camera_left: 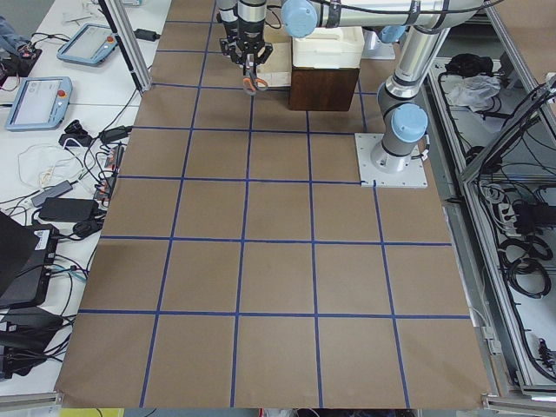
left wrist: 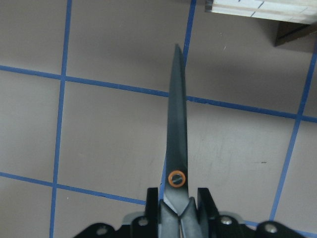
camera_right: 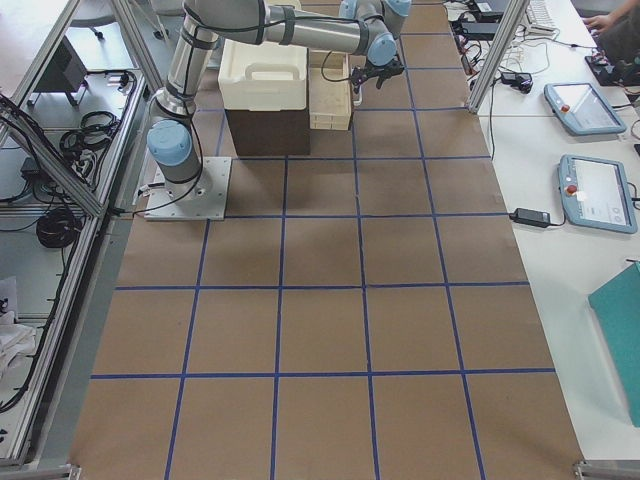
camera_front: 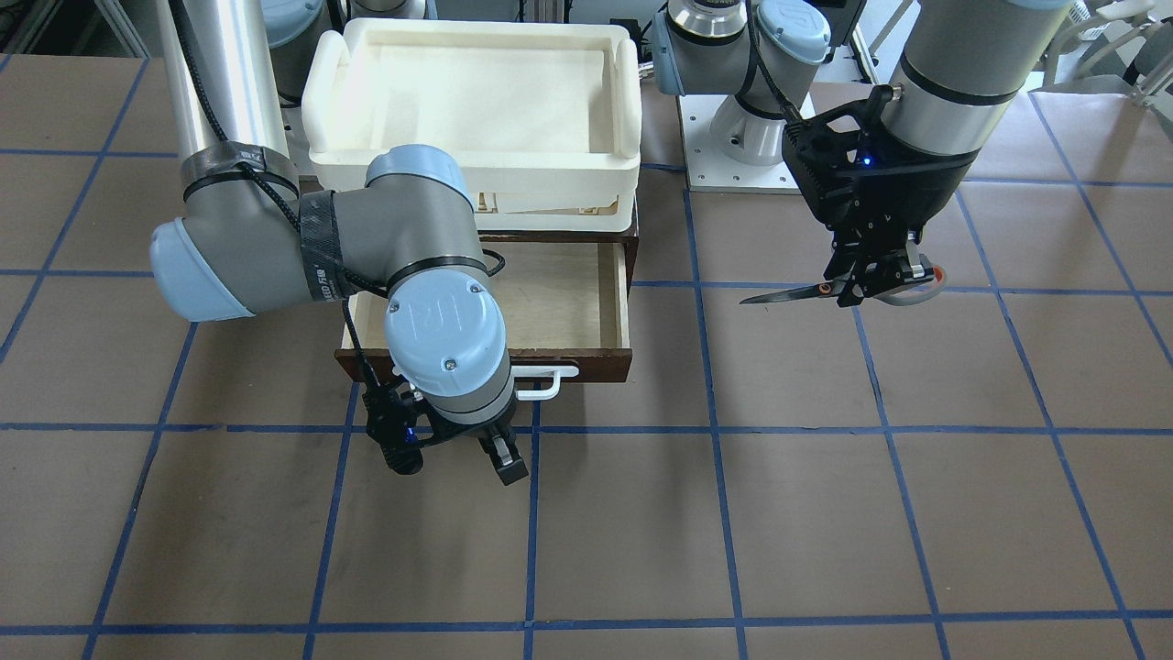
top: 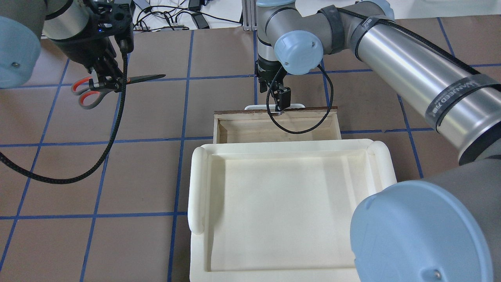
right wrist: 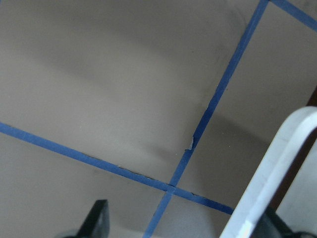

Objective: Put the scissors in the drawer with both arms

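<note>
While the left gripper [camera_front: 878,278] clamps the scissors [camera_front: 790,294] near their pivot, the right gripper [top: 282,102] hangs with jaws apart beside the white handle [camera_front: 550,376] of the pulled-out drawer [camera_front: 600,364].

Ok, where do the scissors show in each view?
Front-facing: scissors right of centre, in the left gripper.
Overhead: scissors upper left.
Exterior left: scissors at top, left of centre.
Exterior right: not visible.
Left wrist: scissors centre, blades pointing up.
Right wrist: not in it.
Shared landmark: the open drawer.
</note>
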